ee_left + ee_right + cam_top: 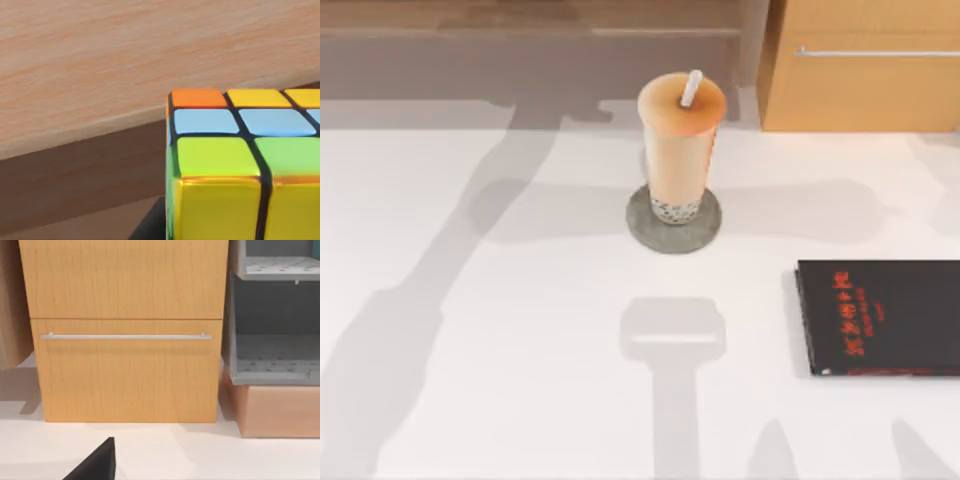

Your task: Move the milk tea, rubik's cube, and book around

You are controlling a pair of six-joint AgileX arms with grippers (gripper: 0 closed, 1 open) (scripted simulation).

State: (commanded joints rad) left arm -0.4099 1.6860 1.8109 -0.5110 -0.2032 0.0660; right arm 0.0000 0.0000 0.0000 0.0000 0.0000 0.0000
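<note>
Close in front of the left wrist camera, the rubik's cube [242, 165] is sitting with its orange, yellow, light-blue and green squares facing the lens, against a light wooden panel [125, 55] and a darker brown band below it; whether the left jaws are clenched on the cube or released cannot be told, since only a dark finger tip of them is showing beside it. In the right wrist view, a dark wedge [95, 462] is poking up over the white worktop [200, 455], too little of it showing to tell what it is, so the state of the right jaws cannot be told either. Beyond that wedge, a wooden drawer unit [125, 315] with a thin silver handle [125, 336] is standing on the worktop, with a grey open shelf [275, 360] just beside it resting on a pale wooden block [280, 412]. In the top view, the milk tea [678, 150] is standing upright on a round grey coaster [673, 222] toward the far middle of the worktop [520, 350], its white straw [692, 88] sticking out of the orange-tan top. Well apart from it, at the right edge, a thin black book with red lettering [880, 318] is lying flat. Arm shadows are falling across the left and near parts of the worktop.
</note>
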